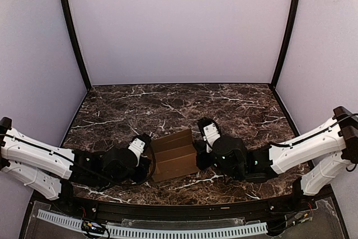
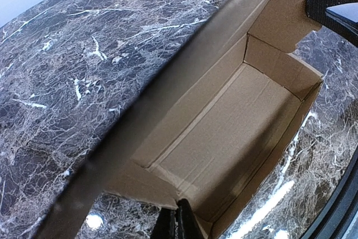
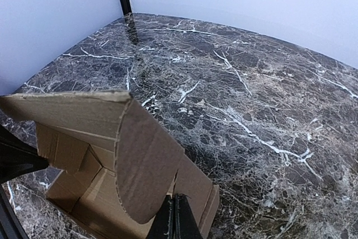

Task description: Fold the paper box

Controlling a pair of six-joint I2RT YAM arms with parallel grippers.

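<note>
We read this as a robot test cell in a lab env. Evidence: plain pale wall panels (image 1: 179,26) on 3 sides, black corner posts (image 1: 72,32), marble-pattern table top (image 1: 168,102), left arm (image 1: 33,155) & right arm (image 1: 305,149) mounted at near edge, slotted cable duct (image 1: 168,232) w/ exposed wiring (image 1: 92,228).
</note>
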